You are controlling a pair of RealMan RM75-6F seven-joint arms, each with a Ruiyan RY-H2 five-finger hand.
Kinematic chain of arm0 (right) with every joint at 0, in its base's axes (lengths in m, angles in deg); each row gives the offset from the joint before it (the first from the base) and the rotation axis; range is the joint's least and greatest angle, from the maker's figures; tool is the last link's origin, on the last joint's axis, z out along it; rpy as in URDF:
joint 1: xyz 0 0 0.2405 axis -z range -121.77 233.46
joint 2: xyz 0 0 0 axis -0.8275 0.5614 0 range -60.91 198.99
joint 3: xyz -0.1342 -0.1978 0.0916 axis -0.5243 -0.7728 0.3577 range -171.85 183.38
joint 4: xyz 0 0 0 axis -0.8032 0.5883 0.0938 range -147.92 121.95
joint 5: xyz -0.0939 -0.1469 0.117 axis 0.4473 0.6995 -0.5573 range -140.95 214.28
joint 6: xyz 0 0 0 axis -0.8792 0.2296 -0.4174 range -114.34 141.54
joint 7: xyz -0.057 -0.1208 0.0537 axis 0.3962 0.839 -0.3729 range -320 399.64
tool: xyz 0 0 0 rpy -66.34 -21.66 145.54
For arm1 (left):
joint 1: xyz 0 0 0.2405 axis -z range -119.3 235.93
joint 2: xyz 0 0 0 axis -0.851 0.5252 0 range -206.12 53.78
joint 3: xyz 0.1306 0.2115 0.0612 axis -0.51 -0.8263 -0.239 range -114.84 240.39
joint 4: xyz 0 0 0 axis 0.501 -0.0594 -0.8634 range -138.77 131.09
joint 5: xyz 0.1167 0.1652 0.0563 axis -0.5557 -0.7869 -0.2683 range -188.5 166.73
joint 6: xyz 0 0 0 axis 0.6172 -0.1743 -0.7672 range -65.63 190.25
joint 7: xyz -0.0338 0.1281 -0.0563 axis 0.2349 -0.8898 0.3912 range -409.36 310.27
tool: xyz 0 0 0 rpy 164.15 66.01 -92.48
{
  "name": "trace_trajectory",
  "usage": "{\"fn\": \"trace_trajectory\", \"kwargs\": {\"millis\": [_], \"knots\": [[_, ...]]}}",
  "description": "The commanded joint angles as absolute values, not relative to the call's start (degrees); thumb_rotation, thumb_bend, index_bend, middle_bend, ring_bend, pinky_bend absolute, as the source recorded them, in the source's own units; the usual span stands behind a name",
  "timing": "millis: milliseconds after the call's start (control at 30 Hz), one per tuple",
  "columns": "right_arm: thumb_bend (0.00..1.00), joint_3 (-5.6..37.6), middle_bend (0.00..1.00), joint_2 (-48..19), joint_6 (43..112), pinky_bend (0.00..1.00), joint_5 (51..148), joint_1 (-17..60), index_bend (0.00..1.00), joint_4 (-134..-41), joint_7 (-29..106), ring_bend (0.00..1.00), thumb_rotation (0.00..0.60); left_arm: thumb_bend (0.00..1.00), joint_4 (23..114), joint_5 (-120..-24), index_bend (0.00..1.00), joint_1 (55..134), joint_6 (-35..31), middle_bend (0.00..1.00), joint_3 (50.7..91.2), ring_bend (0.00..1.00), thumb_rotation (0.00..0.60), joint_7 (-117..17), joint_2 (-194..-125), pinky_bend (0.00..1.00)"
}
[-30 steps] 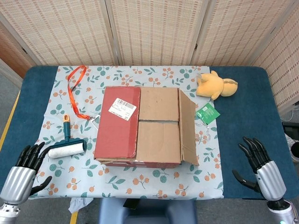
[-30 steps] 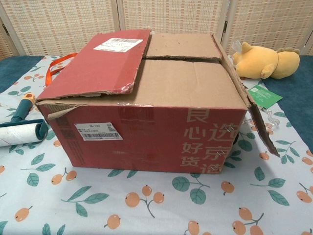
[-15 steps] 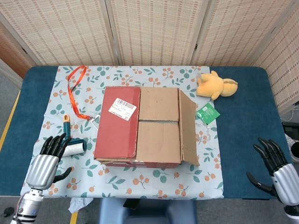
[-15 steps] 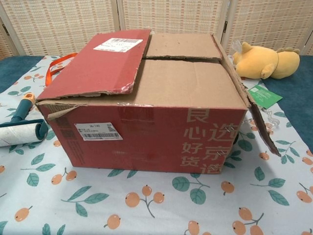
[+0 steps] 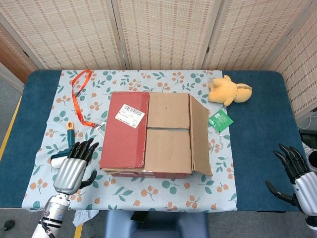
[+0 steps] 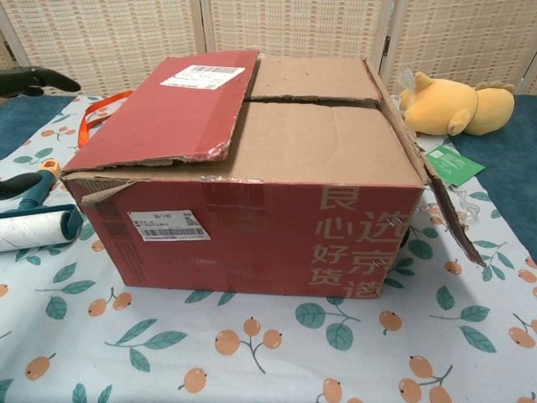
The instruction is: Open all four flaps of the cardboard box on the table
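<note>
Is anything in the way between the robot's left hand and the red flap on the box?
Nothing visible. The left hand hovers just left of the box's red flap, with only tablecloth between them. The lint roller lies under and beside the hand, not in the gap.

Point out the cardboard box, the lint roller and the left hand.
cardboard box [image 5: 168, 141], head view, on the brown top flap nearest the robot.
lint roller [image 6: 29, 230], chest view, on the white roll.
left hand [image 5: 73, 168], head view, on the silver back of the hand.
</note>
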State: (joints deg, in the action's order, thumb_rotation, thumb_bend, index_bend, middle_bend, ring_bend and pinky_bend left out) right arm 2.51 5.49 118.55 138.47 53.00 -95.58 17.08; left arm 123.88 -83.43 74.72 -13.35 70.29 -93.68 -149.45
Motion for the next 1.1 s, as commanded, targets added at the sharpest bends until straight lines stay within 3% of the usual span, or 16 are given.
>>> {"fn": "trace_trajectory", "kwargs": {"millis": [33,333,567,1100], "knots": [[0.37,2.76,0.0,5.58,118.84,0.0,138.39,53.26,0.0,-95.57,16.83,0.0,0.6,0.47,126.25,-82.74,0.0,75.98,-14.65,0.0,69.55,0.0,0.6,-97.82,-151.58,0.0],[0.37,2.99,0.0,5.96,120.06,0.0,139.26,54.14,0.0,-95.16,15.22,0.0,0.6,0.47,127.45,-80.4,0.0,78.08,-16.38,0.0,68.48,0.0,0.6,-104.11,-157.03,0.0],[0.37,2.55,0.0,6.61,121.81,0.0,140.29,55.5,0.0,-95.03,13.83,0.0,0.6,0.47,126.52,-75.01,0.0,81.76,-18.27,0.0,72.13,0.0,0.6,-109.56,-162.54,0.0],[0.37,3.28,0.0,6.73,121.25,0.0,139.75,56.18,0.0,-95.25,13.91,0.0,0.6,0.47,124.18,-69.49,0.0,86.9,-21.77,0.0,74.3,0.0,0.6,-113.66,-166.19,0.0]]}}
